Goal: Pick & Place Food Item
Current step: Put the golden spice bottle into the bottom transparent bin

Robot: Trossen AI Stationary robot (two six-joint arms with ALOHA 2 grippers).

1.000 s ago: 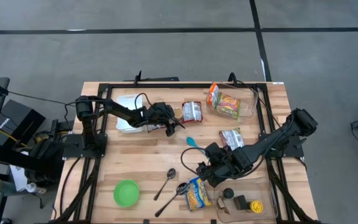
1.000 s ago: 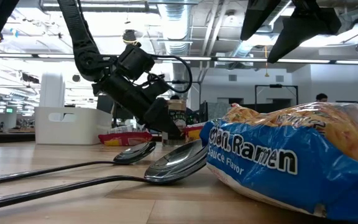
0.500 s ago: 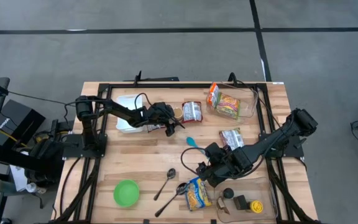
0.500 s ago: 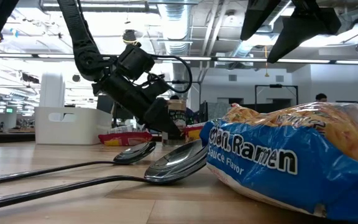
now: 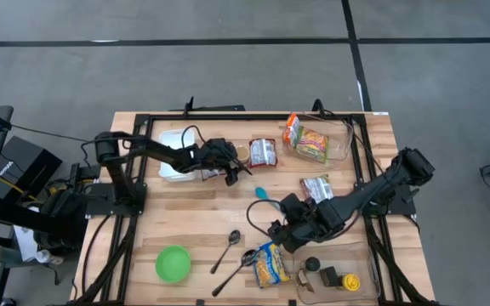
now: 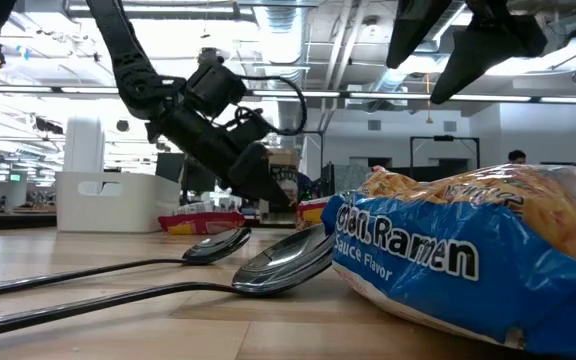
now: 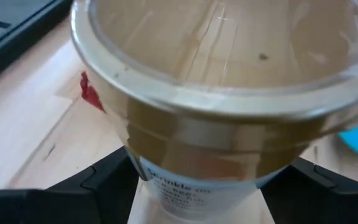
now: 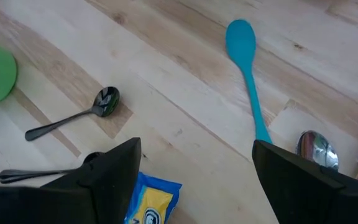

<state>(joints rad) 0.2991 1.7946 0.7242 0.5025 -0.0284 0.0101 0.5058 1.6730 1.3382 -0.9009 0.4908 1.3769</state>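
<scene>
A: Where is the food item found?

B: A clear lidded cup (image 7: 222, 81) is seen upright, just beside the white bin (image 5: 175, 153). It is straddled by the left gripper (image 5: 232, 174), whose dark fingers (image 7: 98, 183) are spread wide on either side of the cup's body. The cup is held between them.

A: What else is placed near the white bin?

B: On the side away from the left arm's base, a red-and-white packet (image 5: 264, 152) is laid just past the cup. Further on that way, an orange-and-green packet (image 5: 306, 140) is seen resting in a clear container (image 5: 344, 146).

A: And the right gripper?

B: The right gripper (image 5: 284, 229) is held well apart from the white bin, above the blue ramen packet (image 5: 271, 263), with its fingers (image 8: 114, 171) spread and nothing pinched between them. A blue spoon (image 8: 248, 74) is laid ahead of it, and two metal spoons (image 5: 228, 248) are set beside the ramen packet, on the side towards the white bin. A green bowl (image 5: 173, 263) is placed beyond them, near the table's front edge.
</scene>
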